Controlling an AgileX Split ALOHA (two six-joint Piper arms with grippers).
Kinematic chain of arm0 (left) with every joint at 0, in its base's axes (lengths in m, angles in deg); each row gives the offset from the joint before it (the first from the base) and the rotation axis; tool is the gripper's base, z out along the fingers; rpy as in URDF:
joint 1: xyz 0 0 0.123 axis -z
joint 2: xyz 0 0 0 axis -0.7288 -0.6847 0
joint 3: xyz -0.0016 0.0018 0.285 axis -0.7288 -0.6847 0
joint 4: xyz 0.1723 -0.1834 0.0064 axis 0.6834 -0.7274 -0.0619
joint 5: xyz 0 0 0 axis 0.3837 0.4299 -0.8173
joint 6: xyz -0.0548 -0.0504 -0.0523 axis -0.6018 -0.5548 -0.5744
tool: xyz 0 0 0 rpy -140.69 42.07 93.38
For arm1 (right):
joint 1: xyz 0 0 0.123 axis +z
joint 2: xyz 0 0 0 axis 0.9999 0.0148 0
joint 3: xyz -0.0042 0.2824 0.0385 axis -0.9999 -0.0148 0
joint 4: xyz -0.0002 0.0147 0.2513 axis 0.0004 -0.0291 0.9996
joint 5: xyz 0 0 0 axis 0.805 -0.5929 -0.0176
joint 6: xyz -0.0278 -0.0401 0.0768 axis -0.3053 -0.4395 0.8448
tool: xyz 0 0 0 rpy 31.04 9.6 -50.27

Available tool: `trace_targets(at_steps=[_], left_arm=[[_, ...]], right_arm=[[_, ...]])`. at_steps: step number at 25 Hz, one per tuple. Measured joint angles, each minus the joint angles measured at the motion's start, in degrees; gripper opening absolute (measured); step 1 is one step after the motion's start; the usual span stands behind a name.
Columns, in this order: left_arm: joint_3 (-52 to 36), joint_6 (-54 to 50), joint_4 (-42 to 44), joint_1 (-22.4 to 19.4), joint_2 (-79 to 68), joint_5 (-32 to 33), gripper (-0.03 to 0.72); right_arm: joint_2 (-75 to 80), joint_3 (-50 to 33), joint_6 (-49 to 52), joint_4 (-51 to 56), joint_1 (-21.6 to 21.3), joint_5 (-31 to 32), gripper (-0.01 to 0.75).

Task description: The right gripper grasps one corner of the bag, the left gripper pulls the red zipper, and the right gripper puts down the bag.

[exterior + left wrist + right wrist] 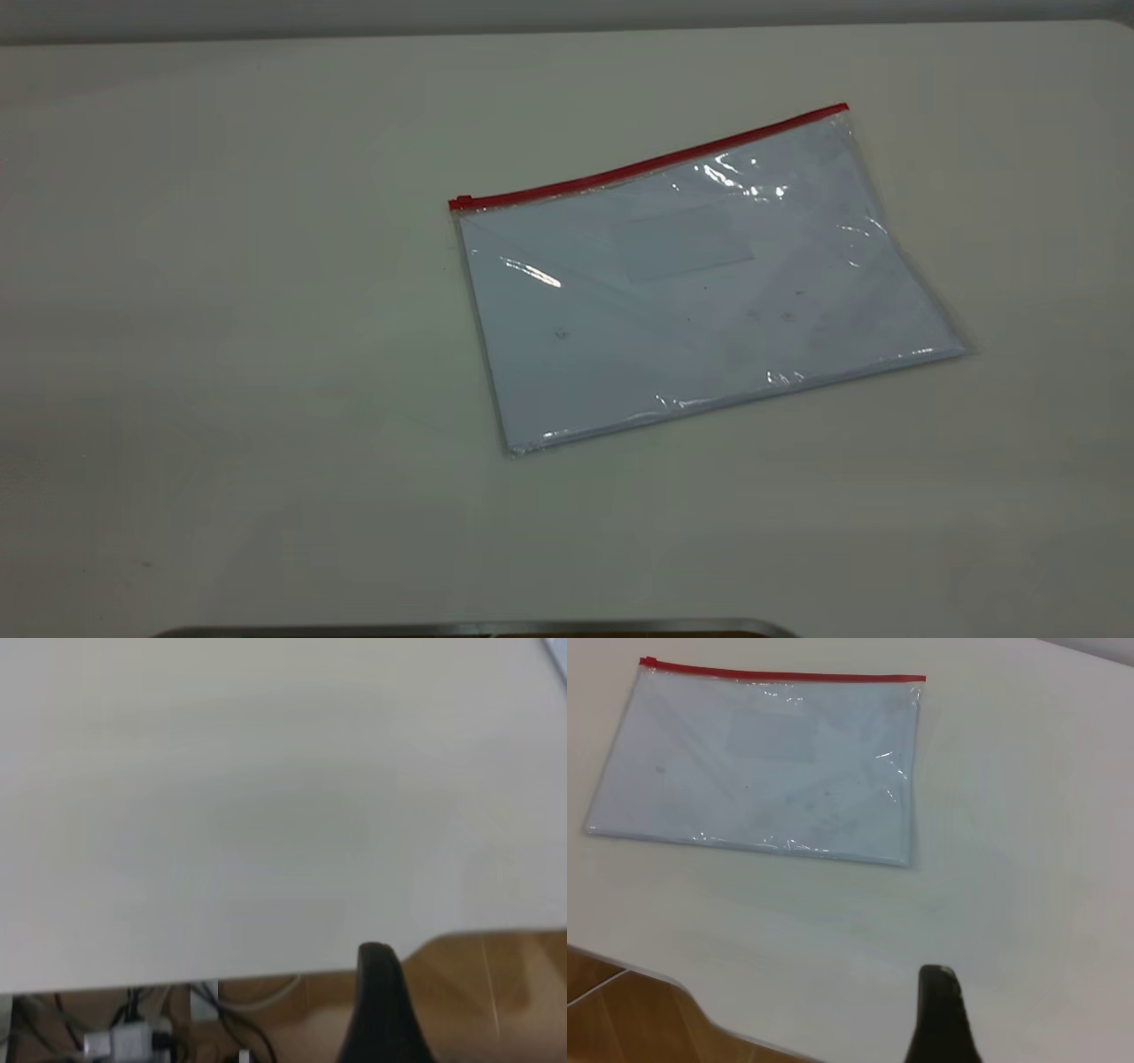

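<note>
The bag (pixel 700 283) lies flat on the white table (pixel 266 310), right of centre, clear and glossy with white paper showing through. The red zipper (pixel 647 164) runs along its far long edge, and the small red slider (pixel 462 201) sits at the left end. The right wrist view shows the whole bag (pixel 762 762) and the red zipper (pixel 780 675) well away from my right gripper (pixel 943 1019), of which only a black tip shows, over bare table. My left gripper (pixel 383 1010) hangs by the table's edge, far from the bag. Neither gripper appears in the exterior view.
Wooden floor (pixel 496 992) and cables (pixel 133 1028) show below the table edge in the left wrist view. Floor (pixel 620 1019) also shows past a table corner in the right wrist view. A dark metal rim (pixel 478 629) lies at the table's near edge.
</note>
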Motion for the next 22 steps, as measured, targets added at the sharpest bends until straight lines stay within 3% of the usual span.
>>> trace_targets(at_steps=[8, 22], left_arm=[[0.0, 0.5, 0.0, -1.0, 7.6, 0.4, 0.588], [0.0, 0.5, 0.0, -1.0, 7.7, 0.5, 0.588]], right_arm=[[0.0, 0.0, 0.0, 0.0, 0.0, 0.0, 0.572], [0.0, 0.0, 0.0, 0.0, 0.0, 0.0, 0.572]])
